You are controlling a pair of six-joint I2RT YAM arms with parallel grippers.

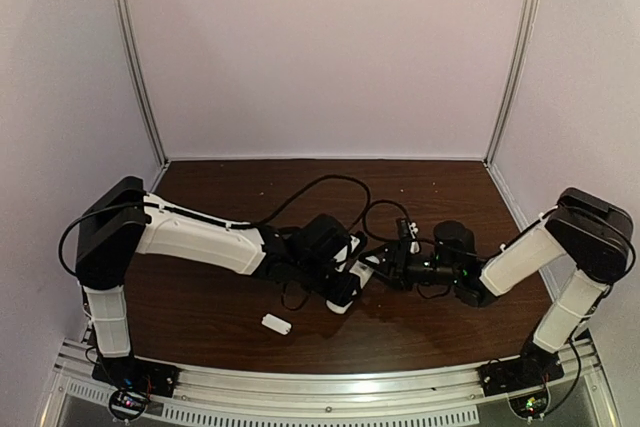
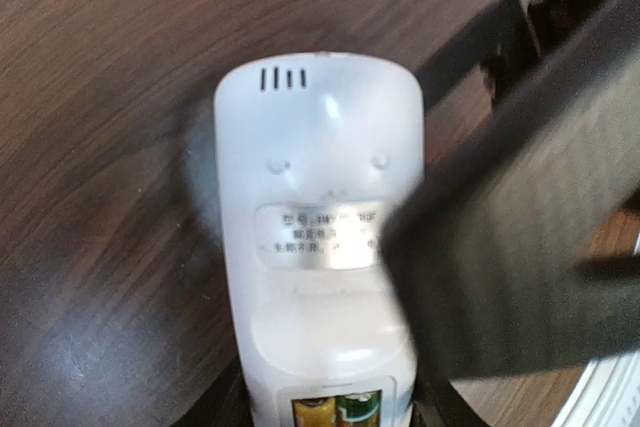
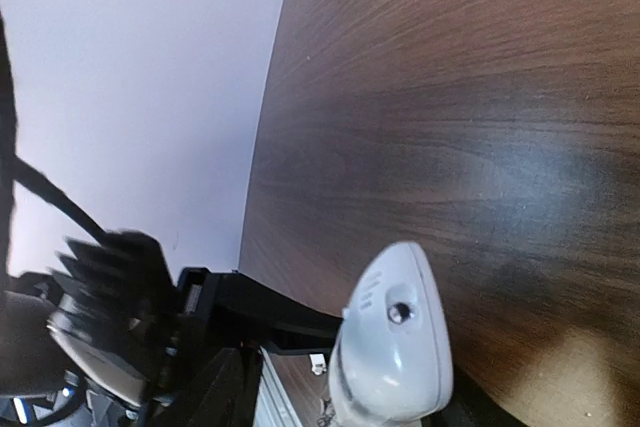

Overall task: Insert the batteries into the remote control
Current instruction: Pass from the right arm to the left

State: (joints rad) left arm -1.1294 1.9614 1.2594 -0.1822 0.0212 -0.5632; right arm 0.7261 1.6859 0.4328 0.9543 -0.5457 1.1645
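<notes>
Left wrist view: the remote control (image 2: 320,197) is seen back-up over the bench (image 2: 100,97), clamped at its battery end by the half-closed left end effector (image 1: 345,287). The batteries (image 2: 315,415) are seated in its open compartment. The right end effector (image 1: 385,265), just beside the remote control, is open.

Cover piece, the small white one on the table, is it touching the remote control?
Apart. The top view shows bare table between the cover piece and the remote control.
</notes>
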